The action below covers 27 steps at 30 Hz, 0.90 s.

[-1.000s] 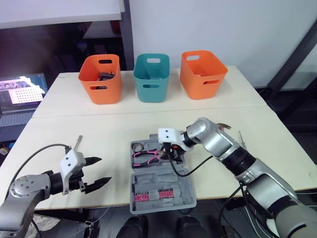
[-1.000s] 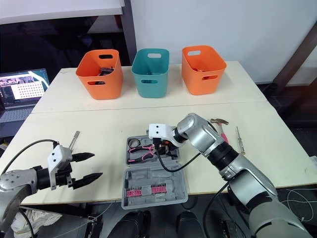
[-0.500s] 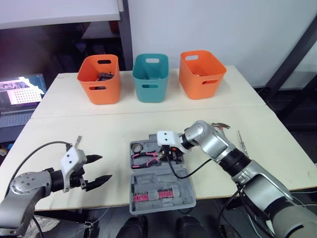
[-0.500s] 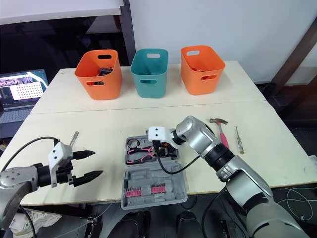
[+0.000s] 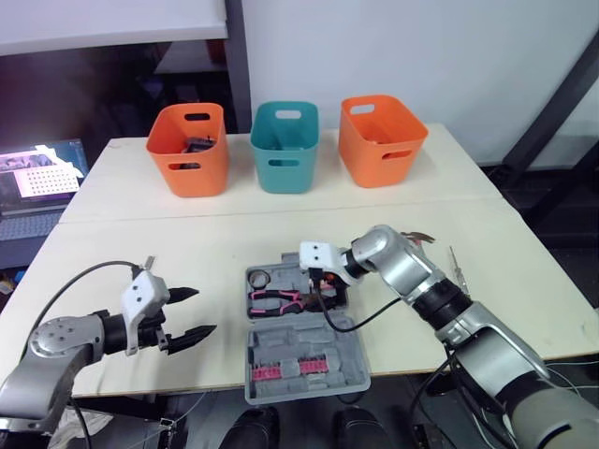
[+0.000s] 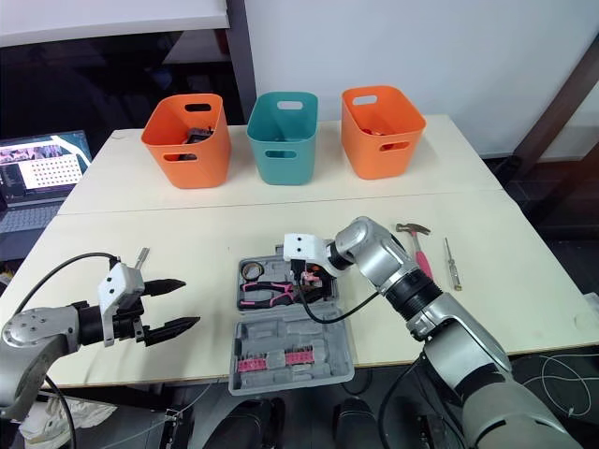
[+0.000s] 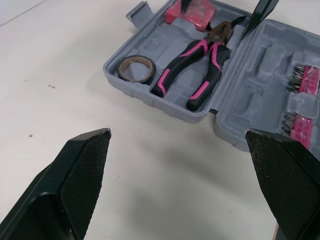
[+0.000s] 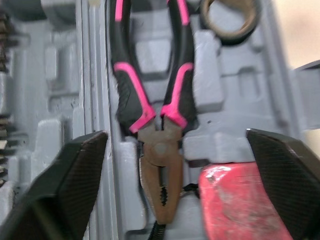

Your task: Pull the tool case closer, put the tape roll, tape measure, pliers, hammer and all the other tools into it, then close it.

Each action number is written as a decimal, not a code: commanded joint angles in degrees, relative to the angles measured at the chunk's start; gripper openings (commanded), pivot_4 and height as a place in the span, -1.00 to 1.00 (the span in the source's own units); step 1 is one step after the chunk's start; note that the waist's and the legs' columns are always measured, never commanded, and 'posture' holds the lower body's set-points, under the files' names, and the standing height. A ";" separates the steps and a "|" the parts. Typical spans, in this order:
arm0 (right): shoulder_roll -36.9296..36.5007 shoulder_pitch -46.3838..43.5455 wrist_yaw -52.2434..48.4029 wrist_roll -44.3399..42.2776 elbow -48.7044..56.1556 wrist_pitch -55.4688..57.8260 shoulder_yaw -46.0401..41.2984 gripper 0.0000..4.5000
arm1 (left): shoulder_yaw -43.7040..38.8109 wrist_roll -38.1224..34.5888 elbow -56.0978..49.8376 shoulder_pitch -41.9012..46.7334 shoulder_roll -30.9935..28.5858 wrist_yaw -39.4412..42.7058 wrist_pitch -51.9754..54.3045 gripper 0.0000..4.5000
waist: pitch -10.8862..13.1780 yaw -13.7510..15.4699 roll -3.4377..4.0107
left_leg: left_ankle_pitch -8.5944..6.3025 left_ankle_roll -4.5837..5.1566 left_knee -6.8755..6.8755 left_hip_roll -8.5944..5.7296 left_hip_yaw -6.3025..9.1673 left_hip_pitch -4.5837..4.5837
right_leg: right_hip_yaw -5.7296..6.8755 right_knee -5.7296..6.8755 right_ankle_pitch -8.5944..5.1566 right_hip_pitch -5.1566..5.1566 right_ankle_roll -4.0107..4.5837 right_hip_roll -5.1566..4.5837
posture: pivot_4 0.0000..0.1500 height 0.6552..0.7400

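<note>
Step in hand: by my reading, getting a grip on the pliers (image 7: 195, 67) to settle them in the tool case (image 5: 295, 339).
Right end effector (image 5: 323, 285): fingers spread wide, holding nothing, with the pliers lying directly beneath it.
Doing it well: close on the pliers so neither finger snags the red tape measure (image 7: 192, 10) just beside one finger, then go for the hammer (image 6: 414, 245), which lies near, on the side away from the other arm.
Left end effector (image 5: 201, 311): wide, empty, over bare bench (image 5: 215, 245), with the case ahead of it, apart.
Tool case contents: tape roll (image 7: 136, 68), pliers and tape measure in one half; pink bit strips (image 7: 302, 80) in the other.
Left on the bench: hammer, screwdriver (image 6: 451, 262) beyond it, and a small tool (image 6: 140, 257) near the left end effector.
Bins: left orange bin (image 5: 187, 148) holds dark items; teal bin (image 5: 285, 145) and right orange bin (image 5: 382, 138), contents cannot be told.
</note>
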<state>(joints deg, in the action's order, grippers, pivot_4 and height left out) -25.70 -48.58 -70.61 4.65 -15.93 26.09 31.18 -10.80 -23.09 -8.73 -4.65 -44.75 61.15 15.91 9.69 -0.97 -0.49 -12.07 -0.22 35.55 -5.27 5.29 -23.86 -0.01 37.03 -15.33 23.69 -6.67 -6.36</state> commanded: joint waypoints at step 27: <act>7.37 16.89 16.04 -10.09 4.19 4.05 -9.71 -0.96 | 5.34 -2.67 2.07 5.71 2.19 6.38 -2.69 1.00 | -0.01 0.03 -0.02 | 0.01 0.01 -0.05 0.00 0.00 0.01 | -0.01 -0.02 0.00 -0.11 0.01 -0.04 | 1.00 0.83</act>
<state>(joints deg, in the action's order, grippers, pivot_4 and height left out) -18.82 -31.82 -55.12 -5.96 -11.08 31.41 21.31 -5.24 -24.49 -4.97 0.75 -42.35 67.40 12.95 9.67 -0.94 -0.51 -12.07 -0.21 35.50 -5.28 5.28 -23.85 -0.02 37.02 -15.33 23.59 -6.66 -6.39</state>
